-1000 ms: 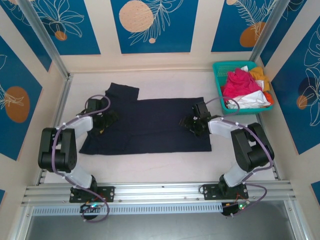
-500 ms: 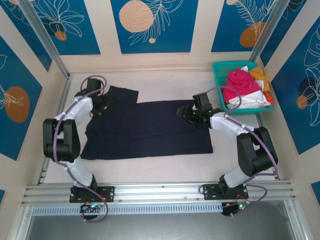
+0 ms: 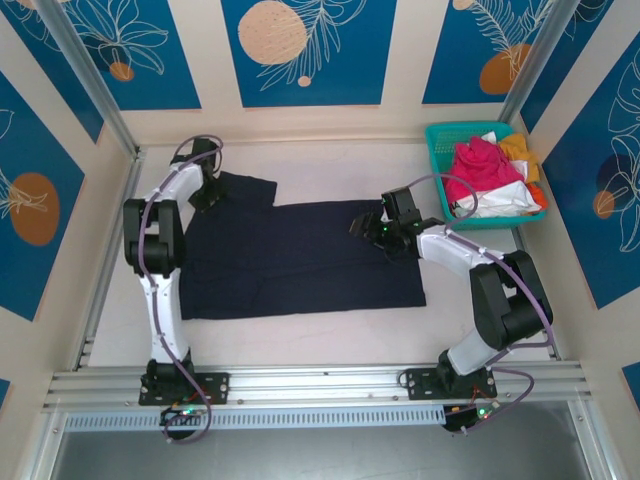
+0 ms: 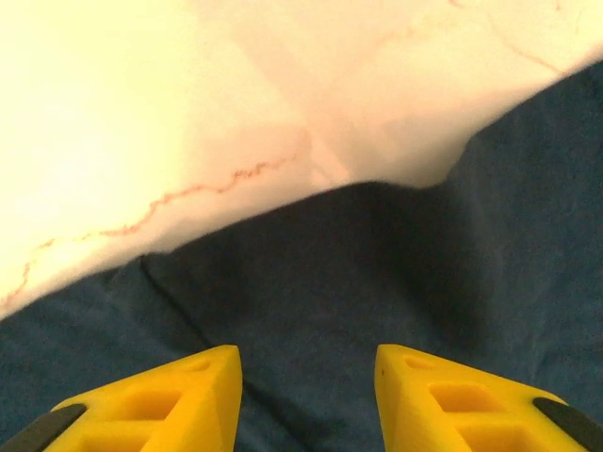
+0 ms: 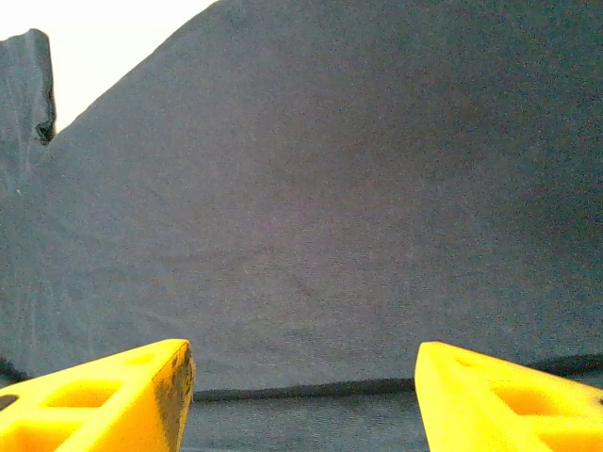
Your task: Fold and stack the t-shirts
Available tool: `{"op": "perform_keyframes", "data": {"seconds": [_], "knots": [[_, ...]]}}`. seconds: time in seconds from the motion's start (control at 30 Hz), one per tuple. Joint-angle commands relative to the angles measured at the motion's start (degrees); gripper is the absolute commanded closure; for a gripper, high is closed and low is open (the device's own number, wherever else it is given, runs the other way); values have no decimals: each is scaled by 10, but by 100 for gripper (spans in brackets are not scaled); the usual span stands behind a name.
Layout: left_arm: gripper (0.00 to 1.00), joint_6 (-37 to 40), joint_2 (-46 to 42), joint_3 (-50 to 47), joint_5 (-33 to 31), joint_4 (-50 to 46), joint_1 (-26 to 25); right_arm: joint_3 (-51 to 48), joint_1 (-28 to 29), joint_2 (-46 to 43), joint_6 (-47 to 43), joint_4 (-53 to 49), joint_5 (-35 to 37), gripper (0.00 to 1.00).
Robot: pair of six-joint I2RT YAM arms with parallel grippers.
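Left arm (image 3: pixel 160 300), right arm (image 3: pixel 452 256): white link shells, black joint housings, a lilac cable looped along each. Black base plates (image 3: pixel 185 388) at lower frame edge, small green lights (image 3: pixel 478 410) beside them. Left fingers (image 4: pixel 160 400): yellow wedges, moulded recesses, black strips at outer corners. Right fingers (image 5: pixel 104 395): same yellow, dark scuffing on one inner edge.

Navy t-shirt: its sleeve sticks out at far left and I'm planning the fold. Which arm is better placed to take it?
Left, probably. The left gripper hovers right at the sleeve of the navy t-shirt, fingers open over its edge. The right gripper sits over the shirt's opposite end.
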Motion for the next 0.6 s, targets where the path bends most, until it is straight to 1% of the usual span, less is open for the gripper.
{"op": "perform_keyframes", "data": {"seconds": [0.0, 0.27, 0.43, 0.57], "knots": [[56, 17, 24, 59, -22, -47, 8, -11, 1, -1, -1, 4, -10, 35], [54, 51, 95, 159, -30, -103, 10, -15, 2, 4, 6, 6, -7, 36], [55, 54, 136, 198, -17, -125, 15, -17, 1, 7, 9, 6, -6, 36], [57, 48, 155, 205, 2, -132, 18, -18, -1, 6, 10, 3, -1, 36]]}}
